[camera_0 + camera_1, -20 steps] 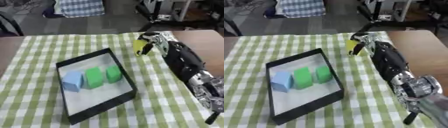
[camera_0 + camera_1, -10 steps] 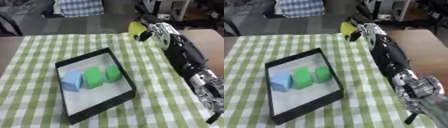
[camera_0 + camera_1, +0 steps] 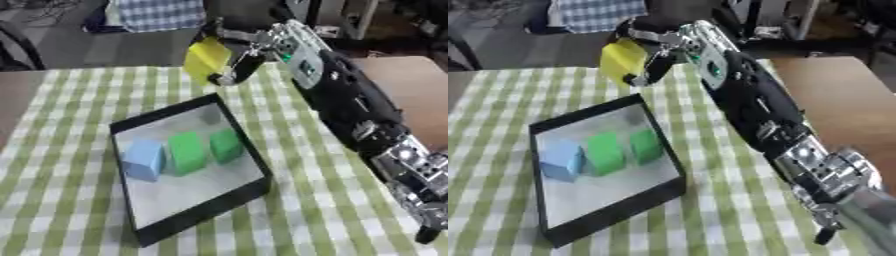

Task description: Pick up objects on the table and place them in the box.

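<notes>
The right hand [image 3: 249, 52] gripped a yellow block [image 3: 206, 58] in curled fingers, raised above the box's [image 3: 188, 220] far edge. Inside lay a blue block [image 3: 144, 159] and two green blocks [image 3: 186, 152]; only the yellow one remained to place.

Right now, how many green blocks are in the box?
2: one green block in the middle of the box, a second just right of it. None seems hidden.
</notes>
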`<state>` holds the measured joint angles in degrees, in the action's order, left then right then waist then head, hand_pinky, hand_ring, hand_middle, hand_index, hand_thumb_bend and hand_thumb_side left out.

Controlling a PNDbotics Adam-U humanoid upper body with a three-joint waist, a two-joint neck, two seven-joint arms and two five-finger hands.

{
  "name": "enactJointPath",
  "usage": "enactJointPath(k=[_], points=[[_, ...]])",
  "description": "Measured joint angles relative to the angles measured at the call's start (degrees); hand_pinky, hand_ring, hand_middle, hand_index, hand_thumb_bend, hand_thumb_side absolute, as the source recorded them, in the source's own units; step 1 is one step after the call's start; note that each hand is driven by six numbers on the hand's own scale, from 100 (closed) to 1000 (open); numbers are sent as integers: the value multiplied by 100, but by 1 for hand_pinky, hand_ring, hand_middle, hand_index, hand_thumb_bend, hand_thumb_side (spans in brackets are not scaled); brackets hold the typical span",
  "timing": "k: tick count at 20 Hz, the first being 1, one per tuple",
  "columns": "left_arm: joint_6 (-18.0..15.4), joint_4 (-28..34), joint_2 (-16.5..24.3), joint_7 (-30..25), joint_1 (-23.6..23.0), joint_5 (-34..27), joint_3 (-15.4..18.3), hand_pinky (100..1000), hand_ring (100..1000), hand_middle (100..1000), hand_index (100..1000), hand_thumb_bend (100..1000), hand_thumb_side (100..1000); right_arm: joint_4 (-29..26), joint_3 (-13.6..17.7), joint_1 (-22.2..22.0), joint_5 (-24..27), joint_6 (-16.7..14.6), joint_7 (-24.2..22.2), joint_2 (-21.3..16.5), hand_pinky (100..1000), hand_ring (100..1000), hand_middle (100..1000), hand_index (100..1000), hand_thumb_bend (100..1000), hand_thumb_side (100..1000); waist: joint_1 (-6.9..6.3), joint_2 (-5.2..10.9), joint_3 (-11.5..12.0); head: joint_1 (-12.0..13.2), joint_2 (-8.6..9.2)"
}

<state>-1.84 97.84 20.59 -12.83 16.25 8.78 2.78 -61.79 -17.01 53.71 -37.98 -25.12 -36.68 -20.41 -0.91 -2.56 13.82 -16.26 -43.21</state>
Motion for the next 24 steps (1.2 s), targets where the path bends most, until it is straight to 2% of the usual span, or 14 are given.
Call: enactJointPath(k=[2,3,6,7,8,10,15,19,21,22,24], points=[[2,0,0,2,-1,0,0,716,676,695,888,646,819,56,-99,-72,-88,-58,-387,126,789,714,678,805,136,293,0,0,0,-1,-2],[3,0,0,3,-3,0,1,716,676,693,888,646,820,96,-129,-95,-146,-62,-530,174,824,770,746,864,230,355,0,0,0,-1,-3],[6,0,0,6,-10,0,5,716,676,691,888,645,820,172,-175,-136,-291,95,-690,254,902,898,886,948,395,441,2,0,-12,0,-40],[6,0,0,6,-11,0,7,716,676,691,888,645,820,175,-176,-136,-320,135,-729,257,902,898,886,948,395,441,2,0,-17,1,-46],[6,0,0,6,-11,0,9,717,676,691,888,645,821,175,-176,-136,-343,166,-761,257,955,962,953,985,454,454,2,0,-28,2,-46],[6,0,0,6,-12,0,11,717,675,691,888,644,821,156,-173,-138,-361,209,-804,253,982,983,982,999,472,466,2,0,-46,5,-47],[7,0,0,7,-27,0,25,717,675,690,888,643,821,-132,-166,-185,-214,235,-829,171,1000,1000,1000,1000,457,465,3,0,-88,28,-49],[10,0,0,12,-66,0,35,716,674,689,887,640,823,-710,8,-313,116,111,-696,-83,969,939,947,989,399,415,42,0,-171,98,-51],[18,0,0,25,-105,0,43,716,673,688,887,638,824,-1170,238,-536,365,110,-296,-340,946,908,921,976,356,384,83,0,-232,160,-52],[20,0,0,35,-123,0,53,715,672,687,886,635,825,-1411,379,-695,503,190,18,-499,911,854,877,949,288,351,102,0,-264,196,-52],[24,-1,1,61,-177,0,75,713,668,683,883,630,825,-1882,714,-1100,801,493,816,-826,884,813,840,930,247,335,146,0,-351,302,-52]])
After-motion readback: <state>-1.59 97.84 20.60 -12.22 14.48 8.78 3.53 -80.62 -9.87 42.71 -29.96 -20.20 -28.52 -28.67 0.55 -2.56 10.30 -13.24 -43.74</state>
